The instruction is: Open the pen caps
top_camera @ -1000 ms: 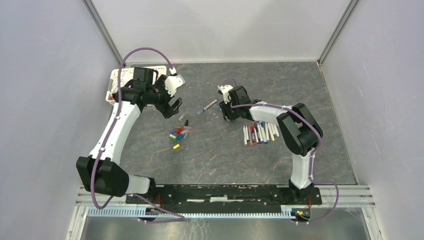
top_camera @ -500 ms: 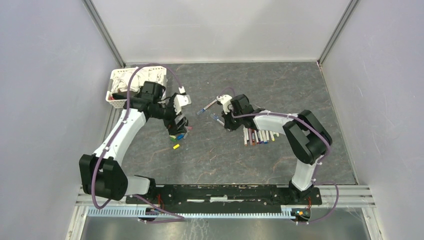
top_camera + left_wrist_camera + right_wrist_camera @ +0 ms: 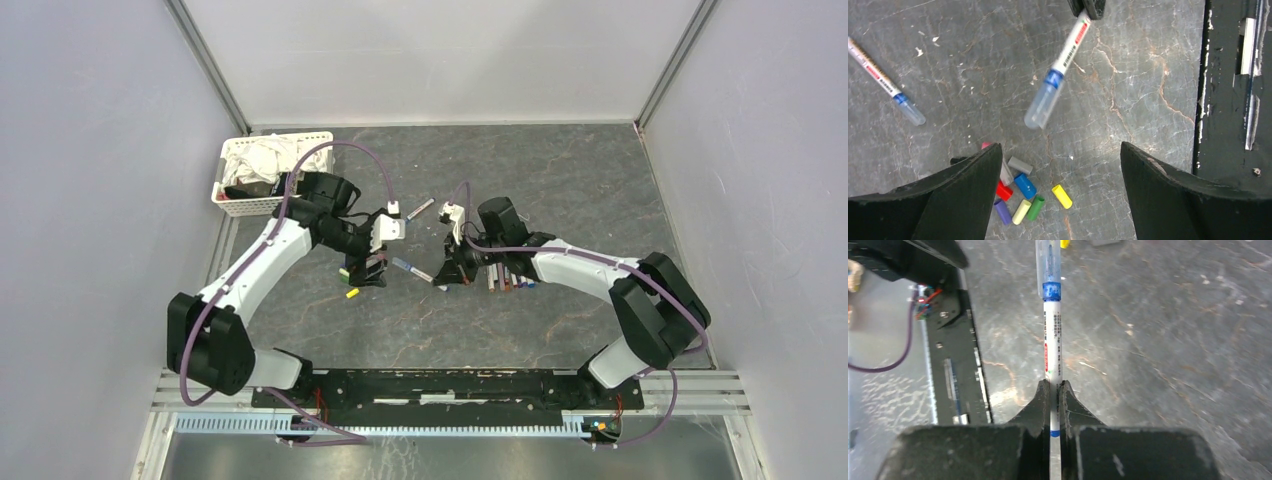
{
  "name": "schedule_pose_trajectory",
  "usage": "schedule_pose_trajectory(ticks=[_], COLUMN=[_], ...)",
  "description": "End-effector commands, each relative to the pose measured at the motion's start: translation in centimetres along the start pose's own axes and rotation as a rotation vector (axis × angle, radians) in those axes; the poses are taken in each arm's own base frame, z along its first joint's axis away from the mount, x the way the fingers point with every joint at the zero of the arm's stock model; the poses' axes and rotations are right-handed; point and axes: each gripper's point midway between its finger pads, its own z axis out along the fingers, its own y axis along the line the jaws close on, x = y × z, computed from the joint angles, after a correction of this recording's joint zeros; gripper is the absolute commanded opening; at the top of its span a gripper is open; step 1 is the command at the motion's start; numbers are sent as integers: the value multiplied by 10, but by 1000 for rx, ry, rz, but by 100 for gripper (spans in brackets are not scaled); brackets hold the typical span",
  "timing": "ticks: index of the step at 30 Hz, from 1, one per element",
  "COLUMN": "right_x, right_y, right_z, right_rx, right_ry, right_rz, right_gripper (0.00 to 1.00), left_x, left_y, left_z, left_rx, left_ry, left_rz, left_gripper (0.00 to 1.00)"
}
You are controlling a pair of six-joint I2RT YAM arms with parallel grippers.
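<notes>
At the middle of the tabletop [image 3: 600, 180], the right fingers [image 3: 1044, 395] are pinched shut on the white barrel of a pen [image 3: 1052, 340]. They hold it off the surface with its capped end pointing toward nine o'clock in the top view. This presents the clear, blue-banded cap [image 3: 1040, 107] to the left fingers [image 3: 368, 264]. These are spread wide, hold nothing, and hover over the heap of loose caps [image 3: 1018, 192]. The cap lines up with their gap but is not yet inside it. Gripping the barrel well back leaves the whole cap free to be clamped and pulled, I judge. Another capped pen [image 3: 882, 79] lies apart at twelve o'clock, and a row of pens [image 3: 505, 277] lies at three o'clock of the right fingers.
</notes>
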Motion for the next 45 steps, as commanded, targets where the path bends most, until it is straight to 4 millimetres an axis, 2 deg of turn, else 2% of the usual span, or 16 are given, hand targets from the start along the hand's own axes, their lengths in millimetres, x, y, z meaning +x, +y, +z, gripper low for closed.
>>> schedule_pose_trajectory(ticks=[1,6,11,15,19,20,21,23,26,28,32,35,39,41,43,45], right_x=[-21,-25,-32,-36,-40,-39,-39,-37,-36,-34,-43,-52,-57,-56,-51,-41], right_y=[43,52,58,59,60,59,59,56,62,68,75,78,78,79,79,79], right_z=[-5,-2,-1,2,3,4,5,8,19,29,40,41,42,41,39,37], right_rx=[-203,-255,-296,-309,-312,-310,-309,-291,-301,-329,-366,-376,-380,-385,-383,-369], right_ry=[-55,-49,-63,-63,-63,-60,-59,-55,-52,-42,-78,-108,-114,-110,-102,-84], right_rz=[-25,-18,-12,-7,-5,0,2,13,37,59,95,114,123,123,127,133], right_gripper=[0,0,0,0,0,2,8,29,44,46,43,31,23,17,2,0], left_x=[-15,-21,-23,-22,-18,-17,-17,-18,-22,-25,-28,-27,-21,-19,-18,-14], left_y=[-1,-8,-22,-33,-39,-40,-40,-39,-39,-39,-41,-44,-48,-48,-47,-44], left_z=[5,10,18,22,25,25,25,24,22,21,18,17,16,16,15,14], left_rx=[36,72,142,190,225,231,233,235,238,235,237,246,257,259,256,247], left_ry=[-37,-46,-39,-29,1,8,12,17,10,-1,-7,0,18,25,36,57], left_rz=[65,77,85,87,95,95,97,96,96,101,106,110,117,120,125,131], left_gripper=[91,80,57,44,22,17,11,3,2,2,2,2,2,2,2,2])
